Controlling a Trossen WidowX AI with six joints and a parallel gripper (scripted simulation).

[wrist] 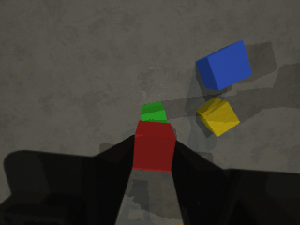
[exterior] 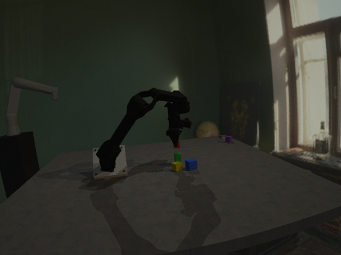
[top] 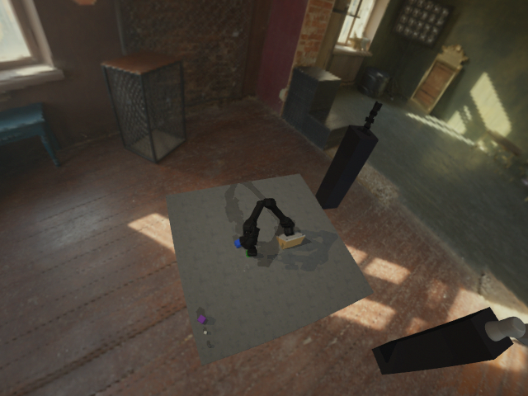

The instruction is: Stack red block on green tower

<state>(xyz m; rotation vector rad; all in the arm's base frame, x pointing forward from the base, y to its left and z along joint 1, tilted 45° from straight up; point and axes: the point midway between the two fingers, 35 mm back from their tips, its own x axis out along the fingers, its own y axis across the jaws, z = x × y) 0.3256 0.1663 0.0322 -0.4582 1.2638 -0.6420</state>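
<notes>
red block [wrist: 155,145] sits nearest the wrist camera, clamped between the two dark fingers of the gripper [wrist: 152,161] — grasped squarely on opposite side faces, bottom face free. just beyond its far edge, the top of the green tower [wrist: 154,112] shows, partly covered by the block. in the exterior view the block [exterior: 176,144] hangs in the air above the tower [exterior: 177,156], a visible gap between them, and appears slightly offset rather than centred.

procedure for the step in hand: finish lateral alignment first, at present height, until the green top is fully hidden beneath the red block. descend straight down and slowly; any sideways drift at contact would likely push the tower over. release only when the faces meet flat, then retreat vertically.

farther out, the yellow cube [wrist: 217,116] and the blue cube [wrist: 225,66] lie to the right, near the tower but apart from it — keep the fingers away from both. a purple cube [exterior: 228,138] rests well apart at the table's far edge.
</notes>
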